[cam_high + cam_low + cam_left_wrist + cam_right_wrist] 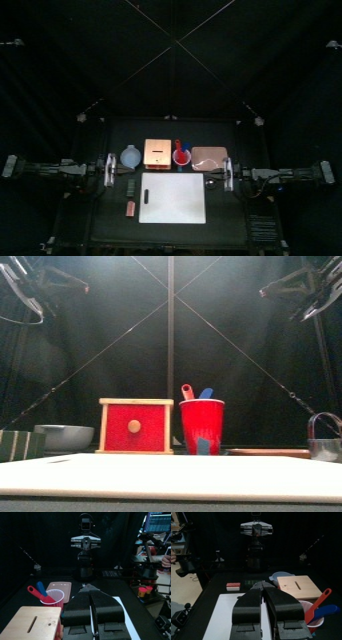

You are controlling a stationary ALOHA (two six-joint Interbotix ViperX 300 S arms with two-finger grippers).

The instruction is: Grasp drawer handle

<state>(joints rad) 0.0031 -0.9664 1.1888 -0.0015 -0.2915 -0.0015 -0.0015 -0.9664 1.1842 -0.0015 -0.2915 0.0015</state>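
Observation:
The drawer is a small wooden box (159,153) with a red front (136,426). The drawer handle (134,426) is a small tan knob in the middle of that front, seen in the front view. My left gripper (90,587) is shut and empty; it hangs high at the table's left edge (110,170), well apart from the box (32,625). My right gripper (262,586) is also shut and empty. It hangs at the right edge (230,176), with the box (301,587) off to one side.
A red cup (203,426) holding a red and a blue utensil stands right of the box. A grey bowl (67,436) is on its left. A pinkish-tan tray (210,157), a white sheet (174,197) and a small red block (232,586) also lie on the table.

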